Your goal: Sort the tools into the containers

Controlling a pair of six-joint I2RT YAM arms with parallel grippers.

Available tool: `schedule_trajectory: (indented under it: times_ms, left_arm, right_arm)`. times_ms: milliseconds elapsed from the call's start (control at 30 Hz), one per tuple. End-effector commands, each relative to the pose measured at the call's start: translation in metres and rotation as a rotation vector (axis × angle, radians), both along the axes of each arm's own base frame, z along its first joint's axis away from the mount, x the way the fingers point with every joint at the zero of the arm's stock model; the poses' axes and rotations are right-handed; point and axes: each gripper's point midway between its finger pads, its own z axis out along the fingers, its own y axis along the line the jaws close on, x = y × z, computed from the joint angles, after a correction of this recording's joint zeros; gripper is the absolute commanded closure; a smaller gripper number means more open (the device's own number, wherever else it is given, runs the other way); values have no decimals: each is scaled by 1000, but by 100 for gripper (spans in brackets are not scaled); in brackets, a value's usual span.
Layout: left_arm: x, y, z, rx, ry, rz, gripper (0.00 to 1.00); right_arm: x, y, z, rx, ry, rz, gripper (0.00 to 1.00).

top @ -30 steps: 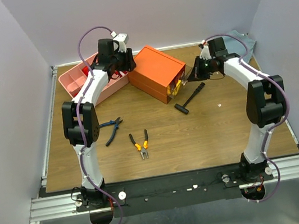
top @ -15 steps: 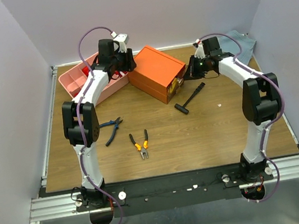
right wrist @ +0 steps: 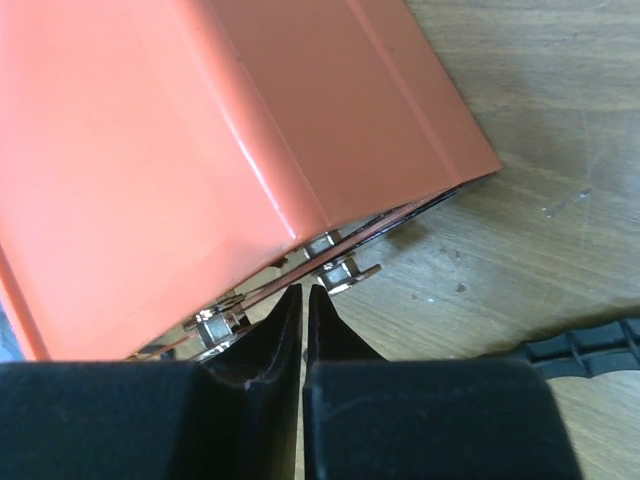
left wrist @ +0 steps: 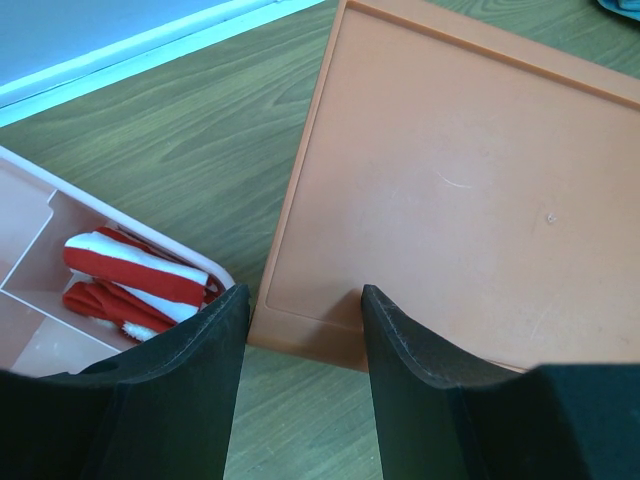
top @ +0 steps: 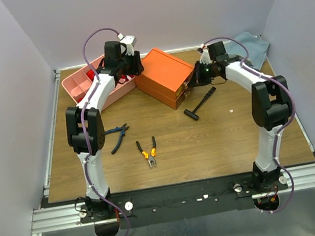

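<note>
The orange box (top: 161, 74) stands at the back middle, beside the pink tray (top: 83, 85). My left gripper (top: 131, 68) is part shut, its fingers (left wrist: 190, 380) holding the box's near edge (left wrist: 450, 180) by the tray's corner (left wrist: 20, 230). My right gripper (top: 198, 77) is shut and empty, its tips (right wrist: 303, 295) against the metal fittings on the front of the box (right wrist: 150, 130). A black hammer (top: 200, 104) lies just right of the box; its handle also shows in the right wrist view (right wrist: 585, 345). Blue-handled pliers (top: 118, 136) and orange-handled pliers (top: 147, 151) lie on the table. Screwdrivers and wrench are hidden.
A red-and-white item (left wrist: 135, 278) lies in a tray compartment. A blue-grey cloth (top: 252, 43) lies at the back right corner. Grey walls close in the table on three sides.
My right gripper has moved left up against the box front. The yellow contents that showed at the box's front are now mostly hidden. The left arm has not moved.
</note>
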Motion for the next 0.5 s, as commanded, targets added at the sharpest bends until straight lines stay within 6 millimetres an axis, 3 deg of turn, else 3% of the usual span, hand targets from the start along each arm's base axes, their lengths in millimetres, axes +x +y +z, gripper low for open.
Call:
schedule_trajectory:
  times_ms: [0, 67, 133, 267, 467]
  left_arm:
    - [-23, -20, -23, 37, 69, -59, 44]
    - [-23, -19, -21, 42, 65, -57, 44]
    - [-24, -19, -20, 42, 65, -57, 44]
    - [-26, -19, -20, 37, 71, -55, 44]
    - [-28, -20, -18, 35, 73, -54, 43]
  right_arm:
    - [-2, -10, 0, -117, -67, 62, 87]
    - [-15, -24, -16, -197, -61, 91, 87]
    - [-25, -31, -19, -240, -71, 123, 86]
    - [-49, -32, -20, -262, -85, 251, 60]
    - [-63, -26, -8, -275, -217, 525, 45]
